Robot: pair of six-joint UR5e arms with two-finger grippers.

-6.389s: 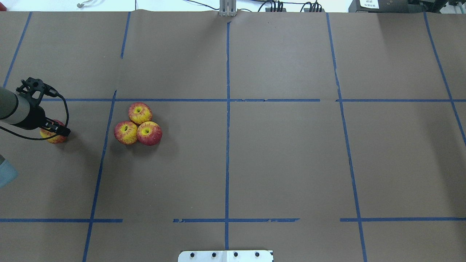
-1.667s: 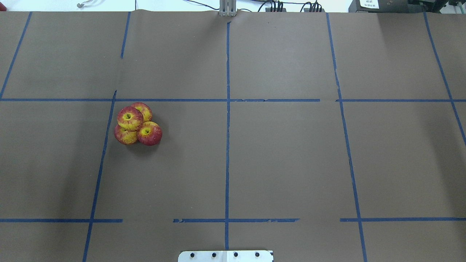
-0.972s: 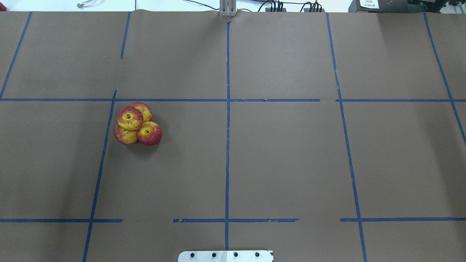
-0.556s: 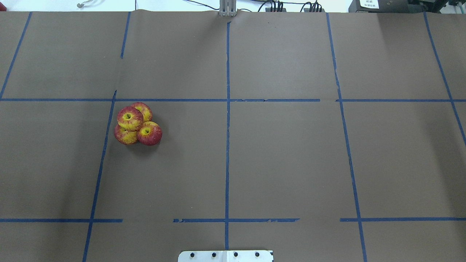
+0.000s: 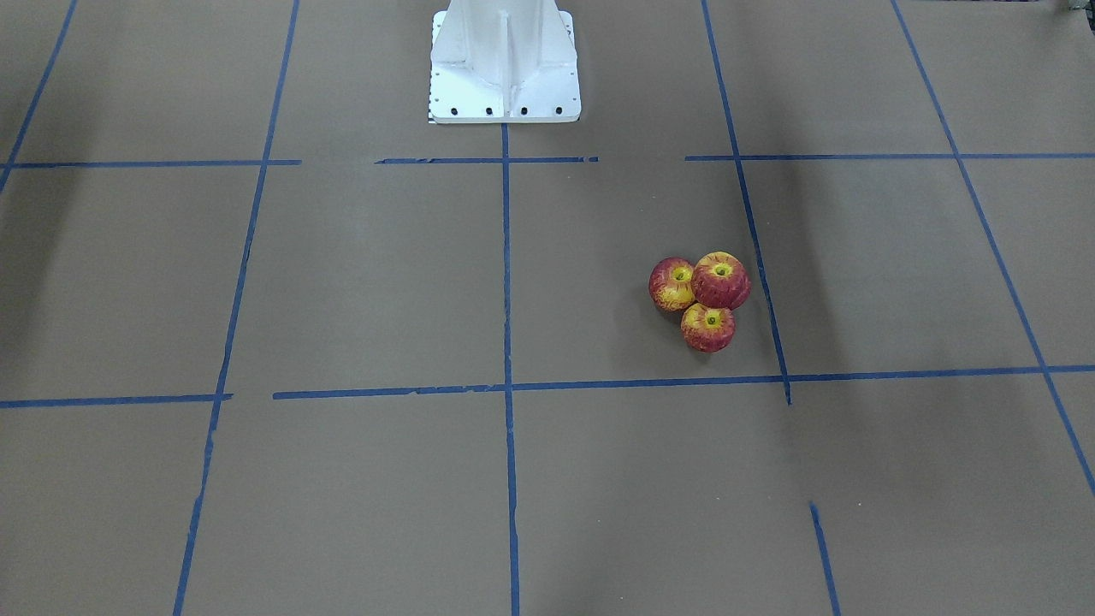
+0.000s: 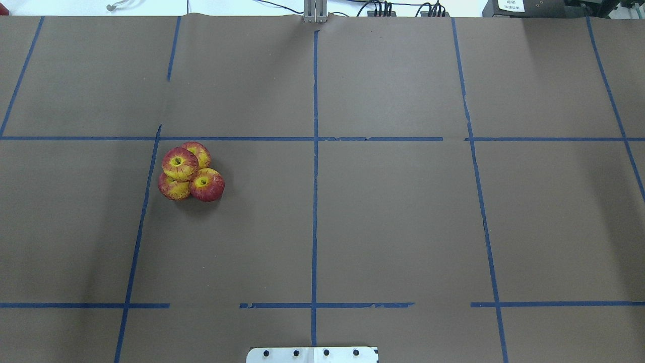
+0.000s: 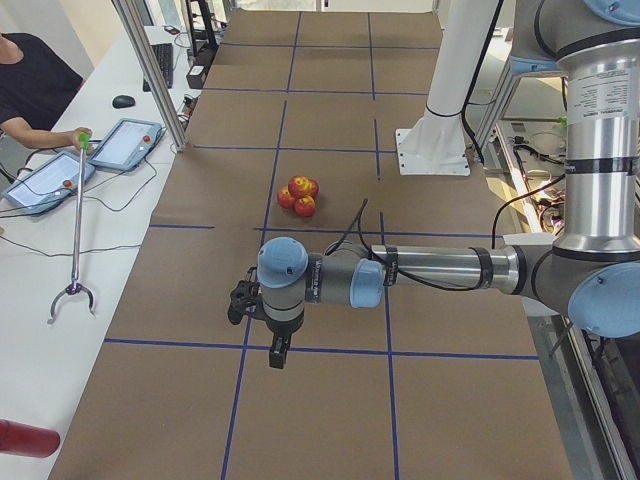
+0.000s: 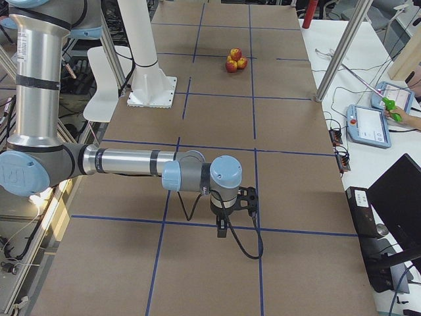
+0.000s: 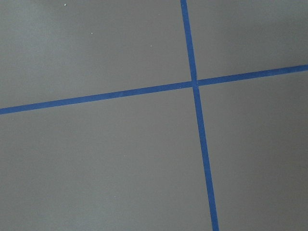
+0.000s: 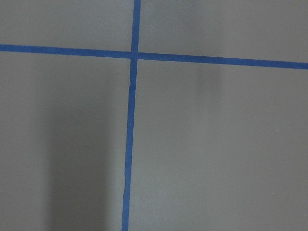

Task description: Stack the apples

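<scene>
Four red-and-yellow apples sit in one cluster on the brown paper left of centre. One apple rests on top of the other three: a back one, a front-left one and a darker red one. The front-facing view shows the top apple and two lower ones. The cluster is small in the left view and the right view. My left gripper and right gripper hang over bare paper far from the apples. I cannot tell if they are open.
Blue tape lines grid the brown paper. The white robot base stands at the table's near middle. At the far edge a person holds a grabber stick beside two tablets. Both wrist views show only paper and tape.
6.4 s ago my left gripper was at a fourth apple at the far left. That apple now sits on top of the three. The arm has left the overhead view. Nothing changed over the last 1.7 s.
</scene>
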